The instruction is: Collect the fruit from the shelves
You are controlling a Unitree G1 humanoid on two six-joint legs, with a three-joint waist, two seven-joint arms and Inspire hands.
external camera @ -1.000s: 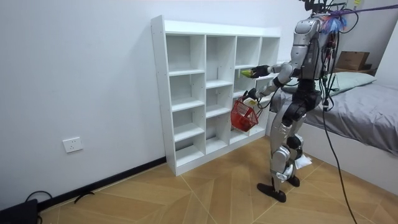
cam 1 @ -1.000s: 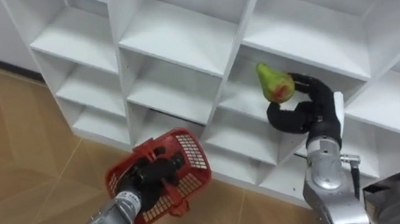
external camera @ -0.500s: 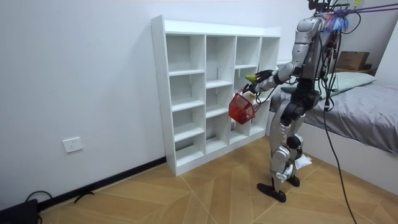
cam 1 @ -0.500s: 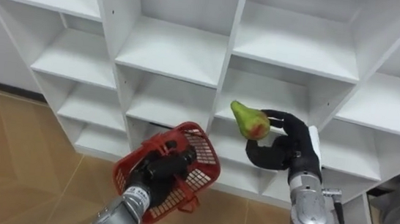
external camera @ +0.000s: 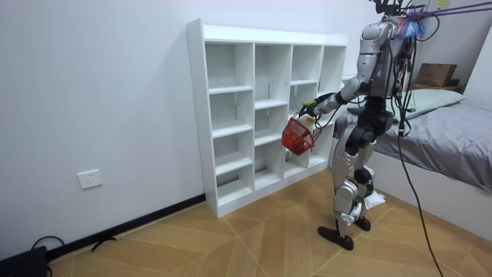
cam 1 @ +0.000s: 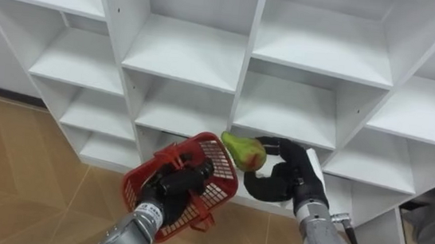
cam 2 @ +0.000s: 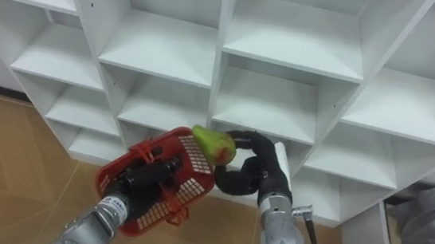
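A green pear with a red blush is pinched in my right hand, held just over the right rim of the red mesh basket. My left hand is curled round the basket's handle and holds it tilted, its opening facing the pear. Both hang in front of the lower shelves of the white closet. In the room view I stand facing the closet, with the basket between me and it.
The closet's open compartments in view hold nothing. A vertical divider rises just behind the pear. Wooden floor lies below on the left. A grey bed stands behind me, on the room view's right.
My right hand has carried the pear down and to the left, from in front of the shelf to the basket's rim. The basket stays raised in my left hand.
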